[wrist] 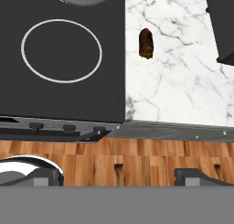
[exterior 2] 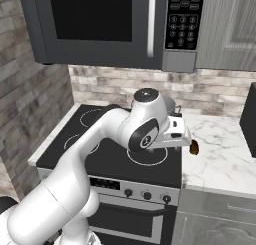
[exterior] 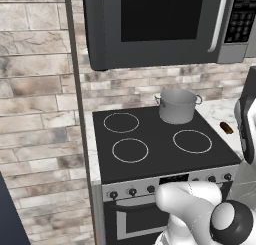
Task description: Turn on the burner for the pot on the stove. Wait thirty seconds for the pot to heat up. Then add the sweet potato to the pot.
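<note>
A stone-tile wall backs this kitchen, with a dark microwave [exterior: 160,26] across the top of the left base view and a marble table [exterior 2: 222,159] running off to the right of the stove [exterior: 150,144]. The pot [exterior: 177,106] stands on the ring at the upper right of the black glass top in that view, close to the back wall. The sweet potato [wrist: 146,43] lies on the table just beside the stove's right edge, in the upper middle of the hand view; it also shows at the right edge of the left base view and right of centre in the right base view. It lies well apart from the pot.

The gripper [wrist: 155,175] hangs out in front of the stove, above the wood floor [wrist: 137,154], its camera looking down over the front edge. Its jaws are wide open and hold nothing. The row of knobs [wrist: 68,126] sits at the lower left of the hand view, small and close together.

By the look of it no knob is being touched, so the burner step seems not yet done. The main risk is choosing the wrong knob: they look alike, and nothing visible tells which one feeds the pot's ring. A slipping grip on such a small knob could leave it unturned. Later, the rounded sweet potato might roll away if the jaws close off-centre.
</note>
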You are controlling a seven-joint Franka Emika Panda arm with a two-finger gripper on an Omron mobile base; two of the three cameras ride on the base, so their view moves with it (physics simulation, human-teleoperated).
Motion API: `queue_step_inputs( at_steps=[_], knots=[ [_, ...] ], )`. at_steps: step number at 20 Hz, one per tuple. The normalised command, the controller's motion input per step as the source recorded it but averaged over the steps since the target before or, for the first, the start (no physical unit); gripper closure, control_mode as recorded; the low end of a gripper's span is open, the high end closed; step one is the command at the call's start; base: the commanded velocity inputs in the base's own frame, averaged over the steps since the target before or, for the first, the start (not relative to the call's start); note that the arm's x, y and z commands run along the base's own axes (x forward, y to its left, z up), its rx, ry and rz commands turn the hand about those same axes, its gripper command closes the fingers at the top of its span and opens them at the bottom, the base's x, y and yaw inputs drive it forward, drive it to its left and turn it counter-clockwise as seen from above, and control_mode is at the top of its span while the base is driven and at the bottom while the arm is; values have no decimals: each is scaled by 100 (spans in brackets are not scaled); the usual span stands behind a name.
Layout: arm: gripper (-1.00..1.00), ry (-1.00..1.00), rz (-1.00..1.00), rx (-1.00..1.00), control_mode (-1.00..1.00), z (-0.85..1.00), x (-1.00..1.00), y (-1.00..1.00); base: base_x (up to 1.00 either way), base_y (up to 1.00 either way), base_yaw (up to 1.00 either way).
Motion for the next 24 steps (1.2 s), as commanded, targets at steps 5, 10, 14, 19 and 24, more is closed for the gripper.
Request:
queue_step_inputs(
  at_steps=[5, 10, 14, 19, 24],
  knots=[
    [-100, 0, 0, 0, -100, 0, 0, 0, 0, 0, 0],
    [-100, 0, 0, 0, -100, 0, 0, 0, 0, 0, 0],
    [-100, 0, 0, 0, -100, 0, 0, 0, 0, 0, 0],
    [-100, 0, 0, 0, -100, 0, 0, 0, 0, 0, 0],
    [-100, 0, 0, 0, -100, 0, 0, 0, 0, 0, 0]
  ],
)
